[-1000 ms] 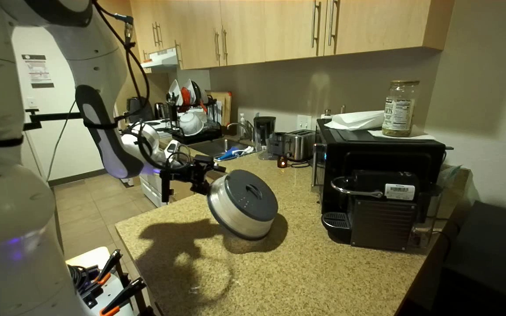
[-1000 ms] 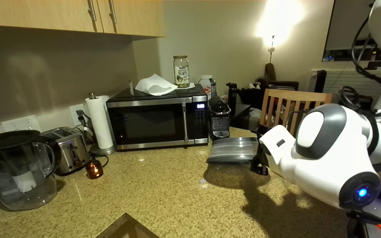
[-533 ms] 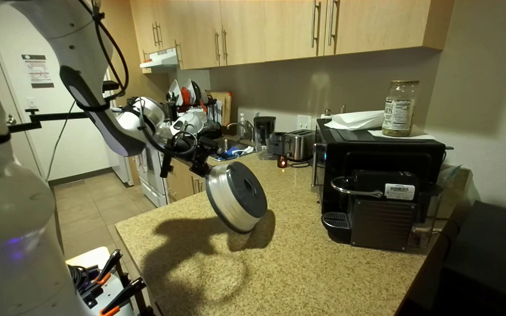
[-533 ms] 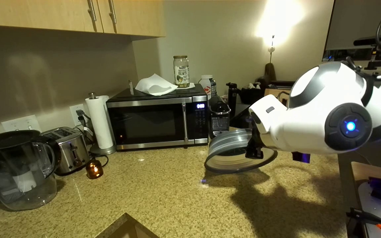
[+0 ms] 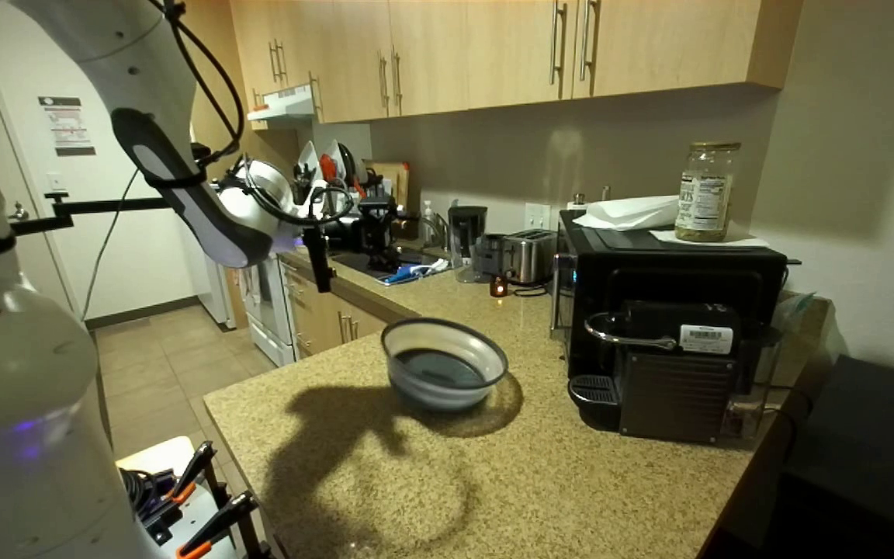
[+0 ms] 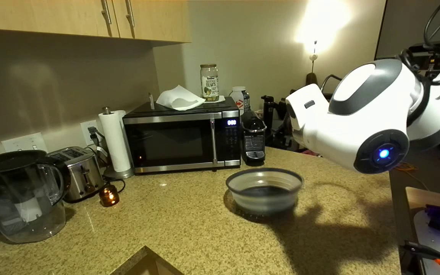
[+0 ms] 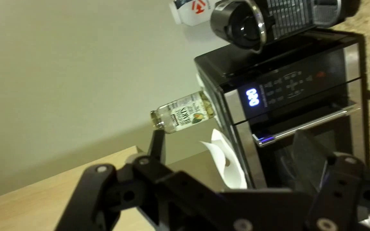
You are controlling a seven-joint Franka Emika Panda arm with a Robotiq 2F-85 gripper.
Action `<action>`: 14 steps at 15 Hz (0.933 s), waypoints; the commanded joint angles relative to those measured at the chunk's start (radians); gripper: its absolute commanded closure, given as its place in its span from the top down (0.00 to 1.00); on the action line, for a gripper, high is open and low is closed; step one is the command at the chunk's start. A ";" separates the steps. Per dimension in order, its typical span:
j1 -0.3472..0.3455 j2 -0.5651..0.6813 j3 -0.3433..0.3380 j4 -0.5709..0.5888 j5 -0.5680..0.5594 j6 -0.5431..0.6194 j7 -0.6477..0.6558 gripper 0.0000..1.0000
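Note:
A round, bowl-shaped translucent cover with a grey base and rim [image 5: 445,386] shows mouth up at the counter in both exterior views [image 6: 264,198]. It is blurred, and I cannot tell whether it rests flat. My gripper [image 7: 233,139] is open and empty in the wrist view, its two fingers wide apart. In an exterior view the gripper [image 5: 377,237] is above and apart from the cover, dark against the sink area. In an exterior view the white wrist hides the fingers. The cover is out of the wrist view, which faces the microwave [image 7: 287,93].
A coffee machine [image 5: 676,373] stands beside the microwave [image 6: 181,141]. A glass jar [image 6: 209,82] and white paper [image 6: 180,98] lie on top. A toaster [image 6: 78,172], paper towel roll [image 6: 115,141], amber jar [image 6: 109,195] and water pitcher [image 6: 17,194] line the wall. Cabinets [image 5: 493,46] hang above.
The gripper held the cover tilted by its rim above the counter, and it turned over. Now the gripper has let go; the cover is mouth up below, and the gripper is higher and apart.

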 commanded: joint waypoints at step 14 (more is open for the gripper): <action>-0.025 -0.004 -0.069 0.082 0.179 0.277 -0.067 1.00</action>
